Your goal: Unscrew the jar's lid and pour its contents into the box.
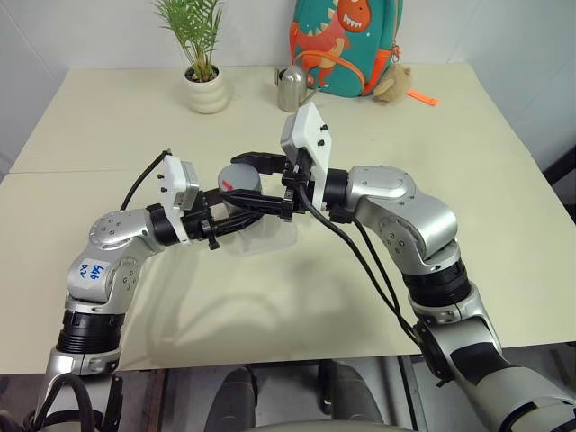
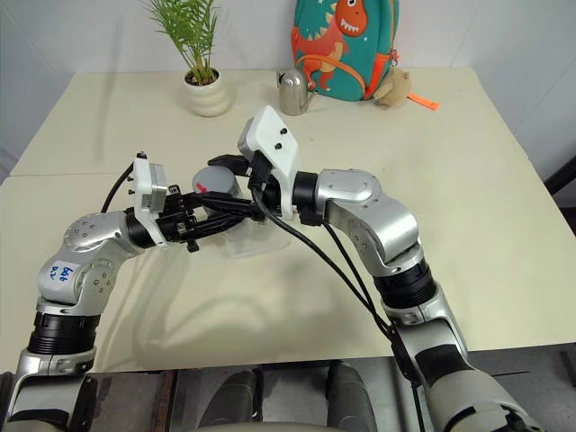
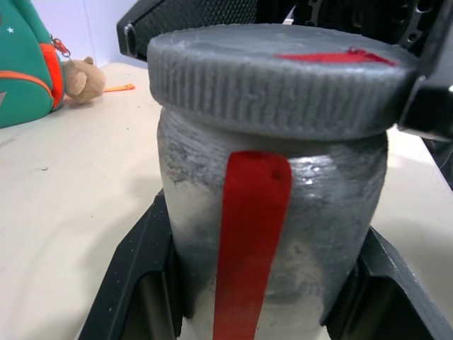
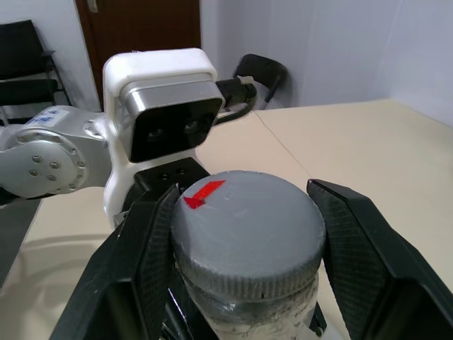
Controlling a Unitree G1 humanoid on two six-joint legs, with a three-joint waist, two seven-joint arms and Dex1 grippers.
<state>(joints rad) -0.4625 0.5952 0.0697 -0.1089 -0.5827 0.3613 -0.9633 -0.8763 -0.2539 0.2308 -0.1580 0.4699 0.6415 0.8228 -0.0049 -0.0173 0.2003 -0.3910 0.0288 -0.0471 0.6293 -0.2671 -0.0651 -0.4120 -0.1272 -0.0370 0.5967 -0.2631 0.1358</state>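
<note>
Both grippers meet on the upright jar (image 3: 269,234), held above the table (image 1: 450,135).
Left gripper (image 1: 236,216) clamps its body from the left; right gripper (image 1: 261,175) pinches the lid (image 4: 248,227) from the right, over the box (image 1: 270,238).

Cream table (image 1: 468,180) against white wall (image 1: 504,27); dark door (image 4: 141,28) & black chair (image 4: 25,53) (far side).

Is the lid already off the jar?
No, the grey lid sits on top of the jar, which the left gripper holds by its body.
</note>
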